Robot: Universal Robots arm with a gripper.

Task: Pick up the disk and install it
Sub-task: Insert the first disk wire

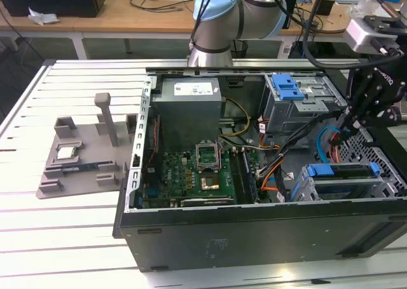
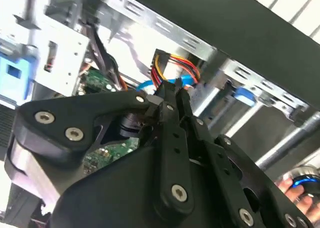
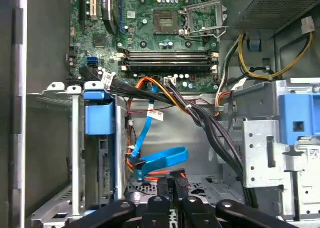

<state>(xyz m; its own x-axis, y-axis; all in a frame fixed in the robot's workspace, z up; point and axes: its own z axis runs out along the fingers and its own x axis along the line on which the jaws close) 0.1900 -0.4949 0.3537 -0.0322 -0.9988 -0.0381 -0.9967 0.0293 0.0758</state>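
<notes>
The disk [image 1: 341, 176] stands on edge in the grey drive cage at the case's front corner, on the exterior view's right, with its blue carrier frame [image 1: 318, 171] around it. In the first wrist view the disk [image 3: 101, 163] stands edge-on in that cage under its blue carrier tab [image 3: 99, 117]. My gripper [image 1: 346, 127] hangs just above and behind the cage, apart from the disk. In the second wrist view my gripper [image 2: 171, 89] has its fingers nearly closed, and my gripper [image 3: 173, 188] points at the blue data cable [image 3: 160, 160].
The open computer case [image 1: 254, 238] sits on a white slatted table [image 1: 63, 238]. Inside it are a grey power supply [image 1: 189, 108], the motherboard [image 1: 191, 174], cable bundles [image 1: 280, 168] and an upper cage with a blue bracket [image 1: 286, 86]. A grey fixture [image 1: 82, 168] stands at the exterior view's left.
</notes>
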